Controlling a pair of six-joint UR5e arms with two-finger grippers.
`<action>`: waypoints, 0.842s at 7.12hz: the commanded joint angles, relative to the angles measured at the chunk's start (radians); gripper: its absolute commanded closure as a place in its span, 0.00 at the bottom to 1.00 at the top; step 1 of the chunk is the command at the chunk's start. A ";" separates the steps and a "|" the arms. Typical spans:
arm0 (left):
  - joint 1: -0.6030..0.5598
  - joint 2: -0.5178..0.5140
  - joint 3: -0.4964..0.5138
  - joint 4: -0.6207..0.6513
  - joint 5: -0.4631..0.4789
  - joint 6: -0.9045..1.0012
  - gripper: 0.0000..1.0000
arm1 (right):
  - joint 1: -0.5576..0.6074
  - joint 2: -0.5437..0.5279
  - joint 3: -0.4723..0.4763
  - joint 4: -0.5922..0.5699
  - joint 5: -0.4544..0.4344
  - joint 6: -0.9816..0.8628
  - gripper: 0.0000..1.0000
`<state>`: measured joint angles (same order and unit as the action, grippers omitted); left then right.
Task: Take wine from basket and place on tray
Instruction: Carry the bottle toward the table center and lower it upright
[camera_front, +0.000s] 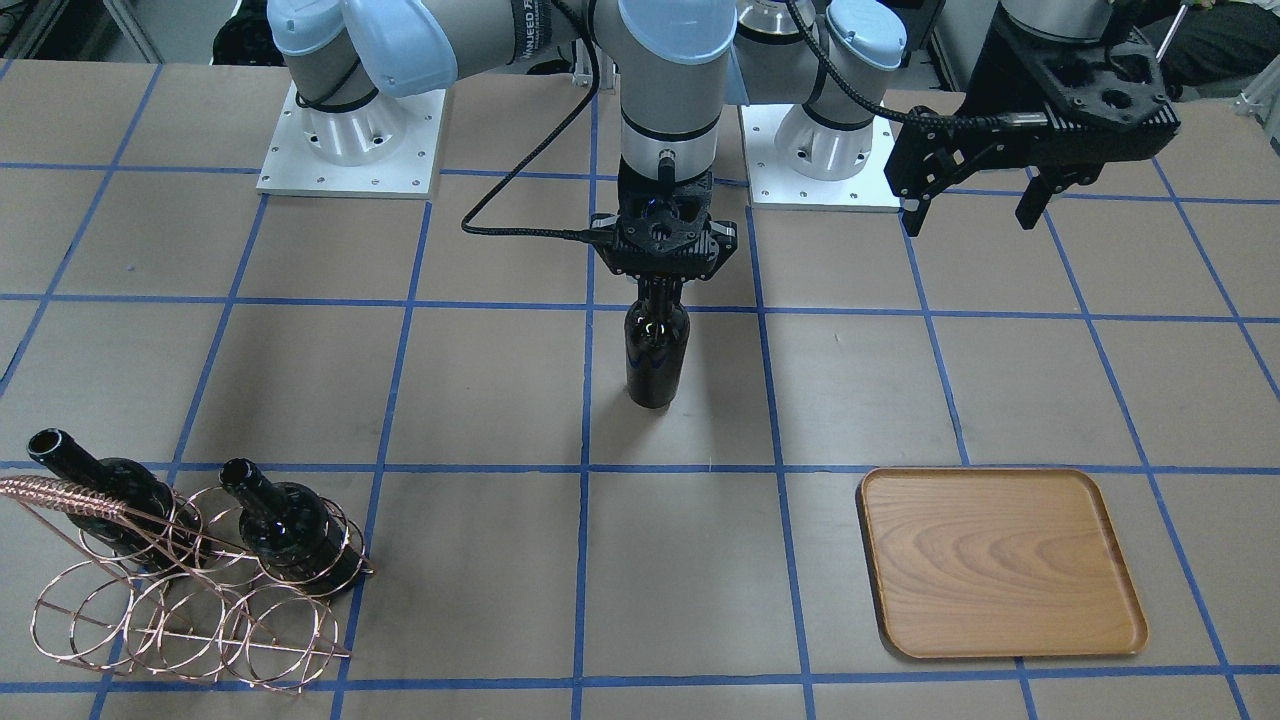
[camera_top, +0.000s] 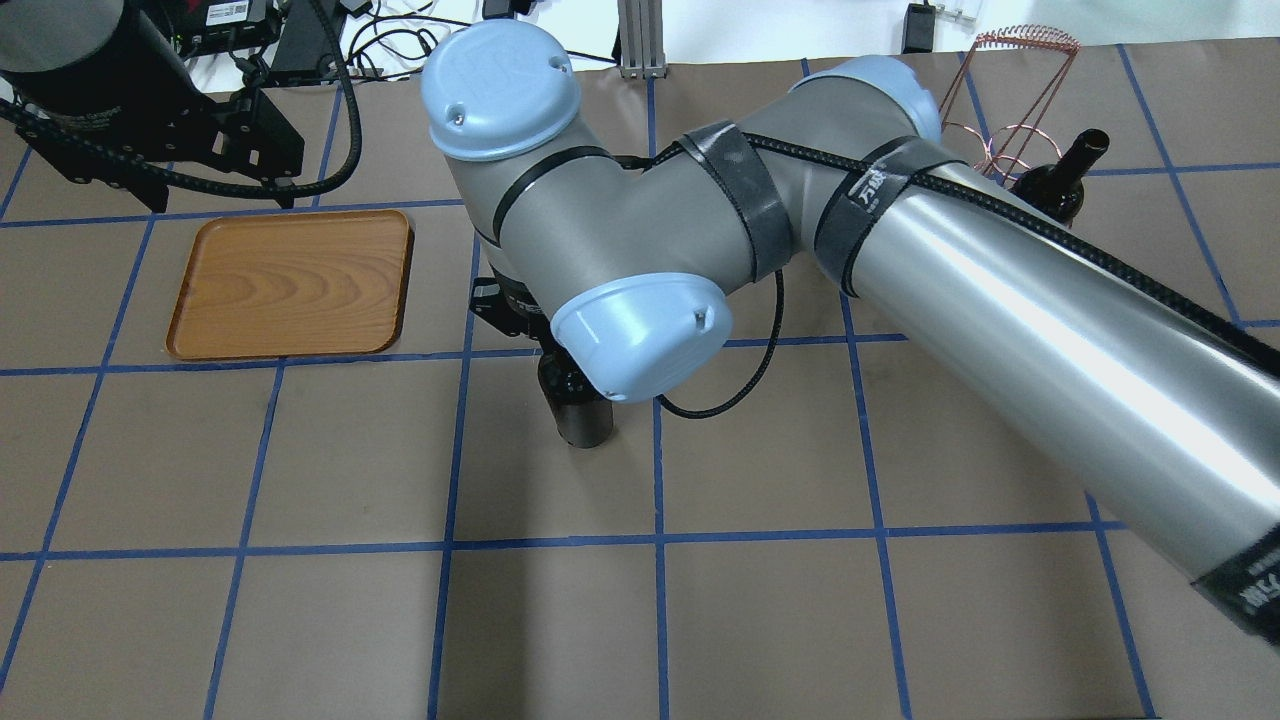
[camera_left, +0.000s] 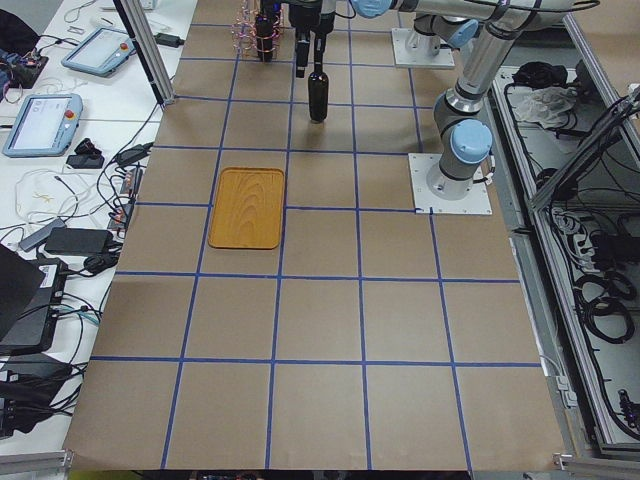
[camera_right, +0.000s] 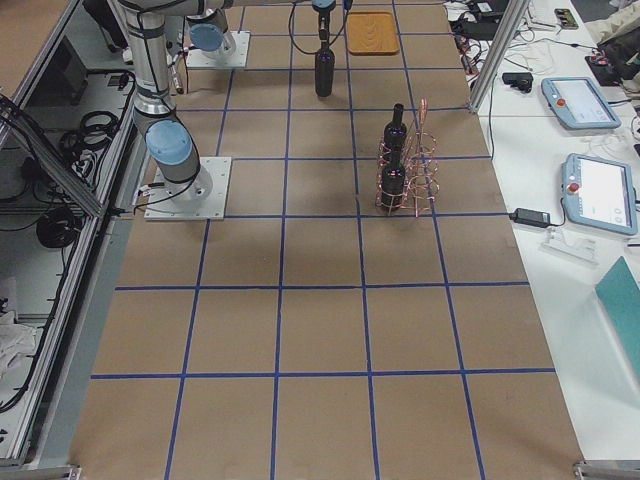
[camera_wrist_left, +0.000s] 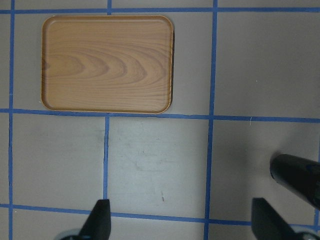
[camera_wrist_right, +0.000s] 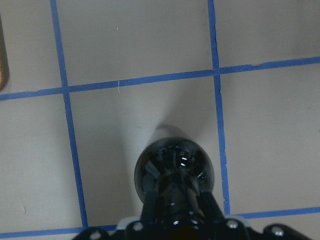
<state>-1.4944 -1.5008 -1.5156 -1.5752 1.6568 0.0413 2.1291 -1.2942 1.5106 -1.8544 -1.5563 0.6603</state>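
My right gripper (camera_front: 660, 285) is shut on the neck of a near-black wine bottle (camera_front: 657, 350), which is upright at the table's centre with its base at or just above the surface. The right wrist view looks down on the bottle's shoulder (camera_wrist_right: 174, 170). Most of the bottle (camera_top: 585, 420) is hidden under my arm in the overhead view. The wood-grain tray (camera_front: 1000, 560) lies empty, one grid square away from the bottle. My left gripper (camera_front: 972, 205) hangs open and empty above the table behind the tray. Its wrist view shows the tray (camera_wrist_left: 107, 62).
The copper wire basket (camera_front: 180, 590) stands at the table's far end on my right side. It holds two more dark bottles (camera_front: 100, 495) (camera_front: 285, 525), necks slanting up. Blue tape lines grid the brown table. Arm bases (camera_front: 350, 150) stand at the robot's edge.
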 joint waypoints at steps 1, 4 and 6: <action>0.002 0.001 0.000 0.000 0.000 0.000 0.00 | 0.000 -0.001 0.011 0.001 -0.004 0.004 0.48; 0.000 0.002 0.000 -0.006 -0.003 -0.003 0.00 | -0.001 -0.002 -0.003 0.000 0.010 -0.010 0.00; -0.007 0.001 0.000 -0.006 -0.006 -0.017 0.00 | -0.076 -0.029 -0.038 0.017 -0.001 -0.155 0.00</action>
<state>-1.4980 -1.4990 -1.5156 -1.5811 1.6536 0.0342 2.0988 -1.3071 1.4945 -1.8487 -1.5490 0.5969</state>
